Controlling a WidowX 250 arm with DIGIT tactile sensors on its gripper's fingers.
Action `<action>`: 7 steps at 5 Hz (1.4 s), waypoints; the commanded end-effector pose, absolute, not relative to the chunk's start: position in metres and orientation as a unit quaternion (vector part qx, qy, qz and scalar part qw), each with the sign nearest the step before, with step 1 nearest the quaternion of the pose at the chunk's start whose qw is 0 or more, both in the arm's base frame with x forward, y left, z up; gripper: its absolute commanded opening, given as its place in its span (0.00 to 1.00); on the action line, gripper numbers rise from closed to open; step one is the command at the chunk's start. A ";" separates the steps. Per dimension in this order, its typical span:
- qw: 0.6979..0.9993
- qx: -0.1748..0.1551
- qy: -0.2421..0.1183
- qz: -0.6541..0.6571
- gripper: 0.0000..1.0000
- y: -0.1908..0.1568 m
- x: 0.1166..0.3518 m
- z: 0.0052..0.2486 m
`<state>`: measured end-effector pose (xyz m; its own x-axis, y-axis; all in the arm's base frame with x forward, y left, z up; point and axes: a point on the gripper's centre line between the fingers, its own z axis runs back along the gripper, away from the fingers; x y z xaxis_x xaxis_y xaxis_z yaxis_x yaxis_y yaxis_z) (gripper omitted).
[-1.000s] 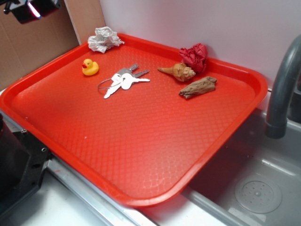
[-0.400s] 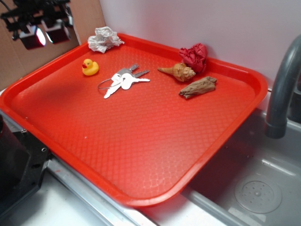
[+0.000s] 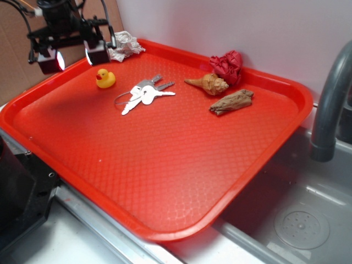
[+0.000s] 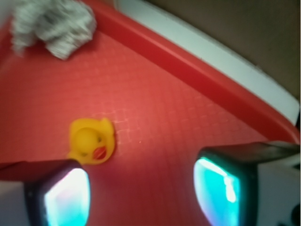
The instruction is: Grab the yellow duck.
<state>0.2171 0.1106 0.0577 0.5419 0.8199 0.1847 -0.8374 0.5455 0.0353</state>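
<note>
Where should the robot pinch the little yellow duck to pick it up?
Probably around the yellow duck's round body, coming straight down from above. It sits upright on the red tray, with open tray all round it and the keys well apart. In the wrist view the open gripper is off to one side, so it should center over the duck first.

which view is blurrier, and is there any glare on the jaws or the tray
The wrist view is softer: the yellow duck and crumpled paper look smeared, and the open gripper has jaws glowing cyan-white in the foreground. The exterior view is sharp, with mild sheen on the red tray and bright pads.
</note>
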 end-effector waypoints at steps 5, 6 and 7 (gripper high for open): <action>0.903 -0.014 -0.123 0.411 0.00 0.101 0.187 0.110; 0.928 -0.051 -0.127 0.346 0.00 0.078 0.167 0.158; 0.951 -0.078 -0.108 0.280 0.00 0.058 0.151 0.181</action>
<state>0.1607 0.0286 0.1723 0.8197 0.5619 0.1116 -0.5337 0.8198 -0.2075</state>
